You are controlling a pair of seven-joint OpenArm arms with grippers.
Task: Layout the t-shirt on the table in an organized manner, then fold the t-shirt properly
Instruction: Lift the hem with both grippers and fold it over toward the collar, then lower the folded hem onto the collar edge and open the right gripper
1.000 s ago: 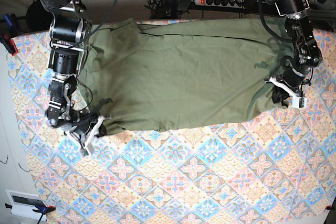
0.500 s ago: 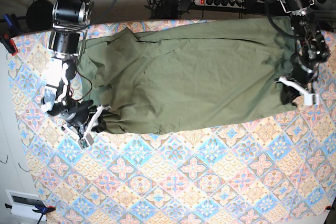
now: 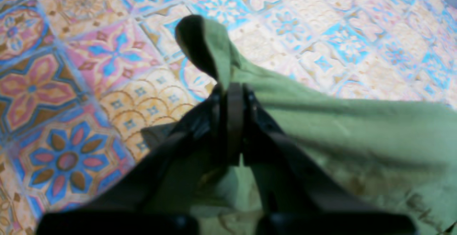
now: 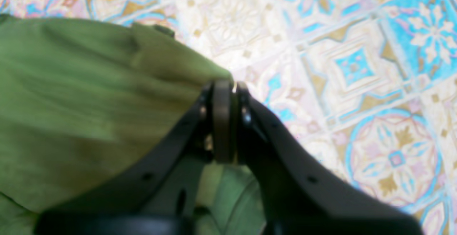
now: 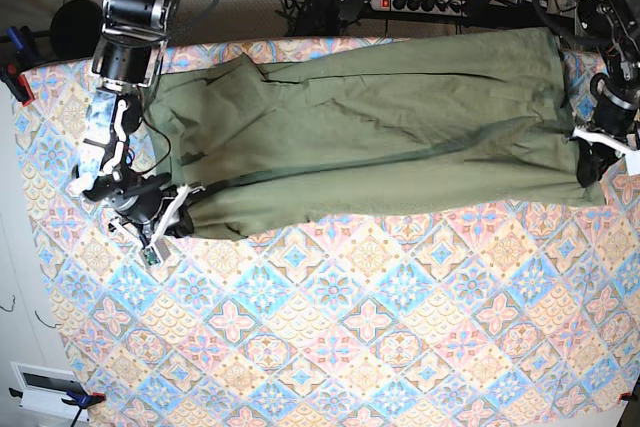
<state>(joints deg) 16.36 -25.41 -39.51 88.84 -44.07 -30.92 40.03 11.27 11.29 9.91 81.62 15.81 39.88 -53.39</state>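
Note:
The olive-green t-shirt (image 5: pixel 380 137) is stretched sideways across the far half of the table (image 5: pixel 370 337), with a long crease running through it. At the base view's right edge, my left gripper (image 5: pixel 590 165) is shut on one lower corner of the shirt. In the left wrist view the cloth (image 3: pixel 357 128) bunches up over the closed left gripper (image 3: pixel 234 88). My right gripper (image 5: pixel 180 215) is shut on the opposite lower corner at the base view's left. The right wrist view shows the fabric (image 4: pixel 89 85) pinched in that gripper (image 4: pixel 224 85) just above the patterned cloth (image 4: pixel 357 85).
A power strip with cables (image 5: pixel 420 2) lies behind the table's far edge. A black and red clamp holds the cloth at the left edge. A white box (image 5: pixel 45 387) sits on the floor at the lower left. Bare patterned cloth covers the near half.
Both arms have moved outward and slightly back, pulling the shirt wider and tauter. Its front edge has drawn away from me and a long crease has formed.

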